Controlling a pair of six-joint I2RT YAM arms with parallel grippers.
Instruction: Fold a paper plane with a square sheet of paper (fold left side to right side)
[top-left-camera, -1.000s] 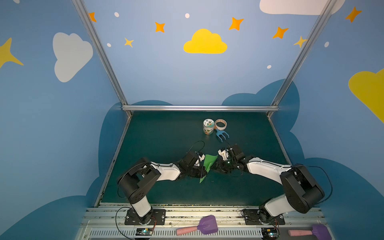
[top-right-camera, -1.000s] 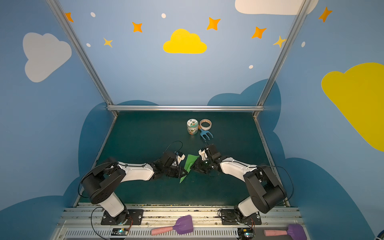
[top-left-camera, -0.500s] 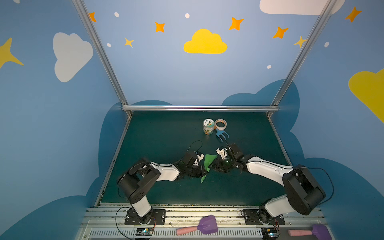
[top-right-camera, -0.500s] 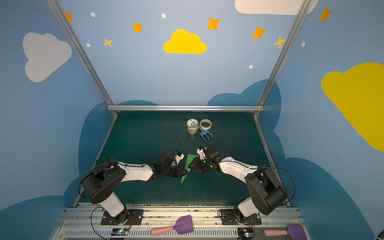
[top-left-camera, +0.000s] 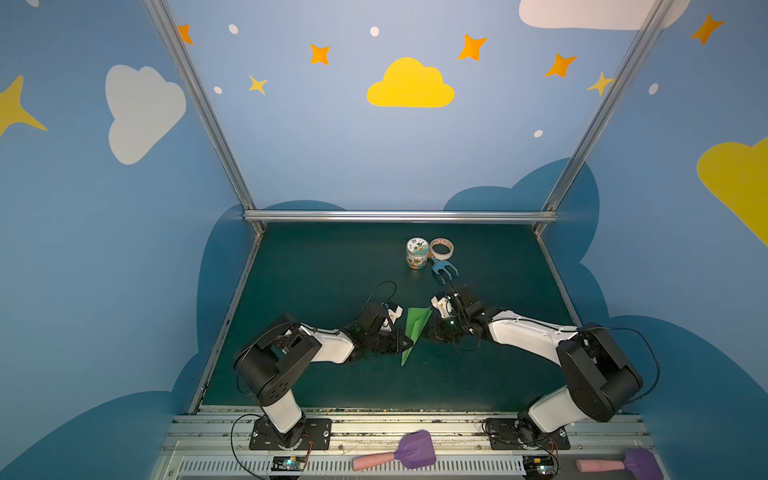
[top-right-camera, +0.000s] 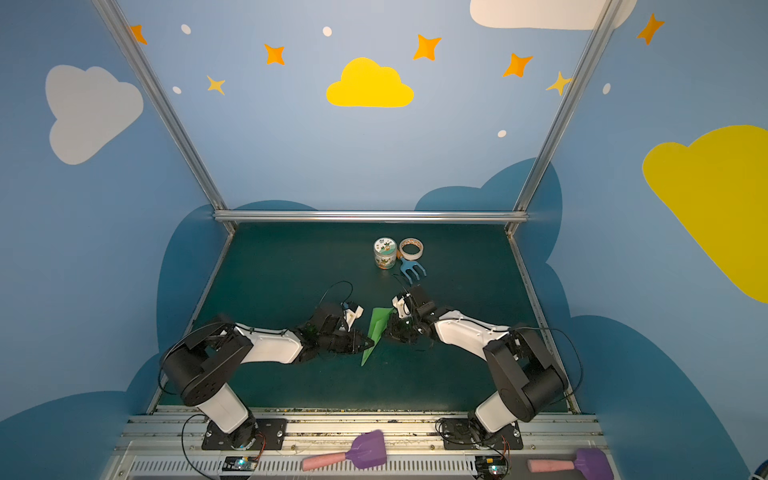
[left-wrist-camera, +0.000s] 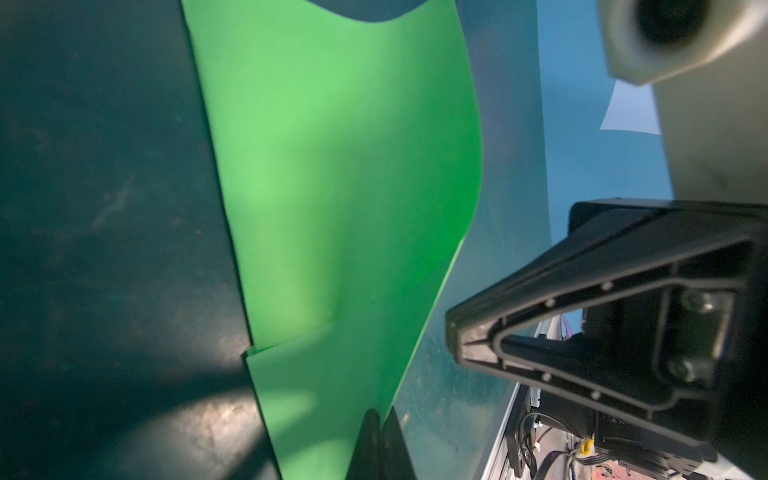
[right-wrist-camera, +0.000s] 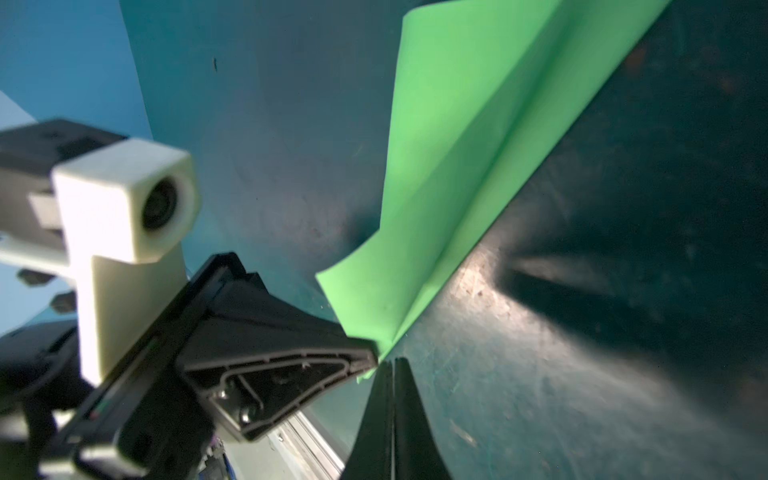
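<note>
On the dark green mat (top-left-camera: 332, 270) lies the slim bright green paper plane (top-left-camera: 415, 328). Your left gripper (left-wrist-camera: 380, 415) touches its edge, and the right gripper (right-wrist-camera: 392, 365) sits pressed together alongside. Pushing now could tear or unfold it.

Overhead stereo pair — close wrist views

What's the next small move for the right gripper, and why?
Probably slide the shut right gripper along the folded edge of the green paper to press the crease flat. Its tips sit at that edge's end, the flap beside it curls off the mat, and the shut left gripper meets the paper nearby.
</note>
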